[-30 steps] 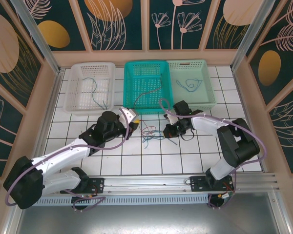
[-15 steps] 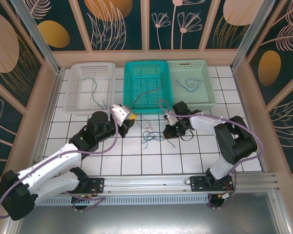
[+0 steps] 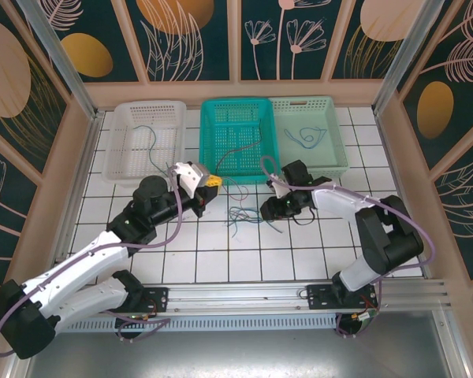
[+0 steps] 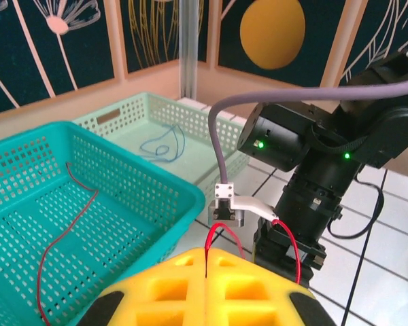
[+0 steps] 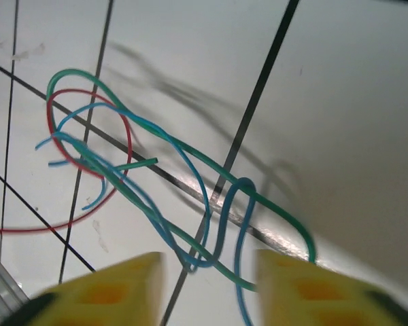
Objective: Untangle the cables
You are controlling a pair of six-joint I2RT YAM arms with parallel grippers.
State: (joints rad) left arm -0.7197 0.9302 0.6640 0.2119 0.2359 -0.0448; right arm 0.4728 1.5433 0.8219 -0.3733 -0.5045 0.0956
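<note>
A small tangle of cables in green, blue and red lies on the white tiles in front of the teal basket. My left gripper is left of it, shut on a red cable that arches out from between its yellow fingertips toward the right arm. My right gripper is low at the tangle's right edge. It is open, and the green cable and blue cable loop between its fingers. More of the red cable curves on the floor beyond.
Three baskets stand at the back: a white basket holding a thin wire, a teal basket holding a reddish wire, and a pale green basket holding a blue wire. Walls enclose the tiled floor.
My left arm has moved up and slightly toward the teal basket with the red cable pinched. The right gripper has stayed at the tangle.
</note>
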